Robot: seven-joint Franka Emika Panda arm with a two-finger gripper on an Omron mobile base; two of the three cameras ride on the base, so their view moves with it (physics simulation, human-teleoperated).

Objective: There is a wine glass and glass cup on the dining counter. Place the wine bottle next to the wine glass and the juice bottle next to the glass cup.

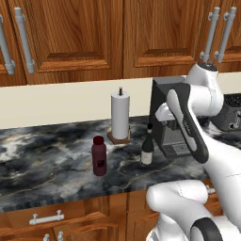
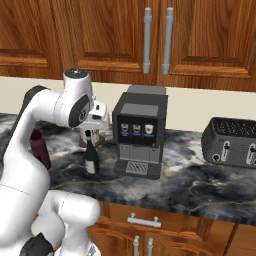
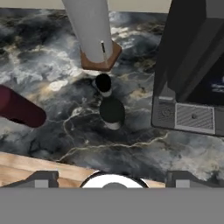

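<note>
A stubby opaque maroon juice bottle (image 1: 99, 161) and a slim dark glass wine bottle (image 1: 147, 149) with a pale label stand on the black, grey and white marbled stone counter (image 1: 52, 155).

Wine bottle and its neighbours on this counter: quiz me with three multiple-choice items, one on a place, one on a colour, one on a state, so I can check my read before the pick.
1. What stands directly behind the wine bottle, nearer the wall?
A. the toaster
B. the paper towel roll
C. the juice bottle

2. What colour is the juice bottle?
A. pale yellow
B. clear
C. dark maroon

3. How does the wine bottle stand?
A. upright on the counter, free of the gripper
B. lying on its side
C. lifted in the jaws

Answers:
1 B: the paper towel roll on its wooden base sits just behind it, left of the coffee machine.
2 C: the stubby body and cap are dark red.
3 A: its base rests on the marbled counter, and the gripper is above it, open.
</note>
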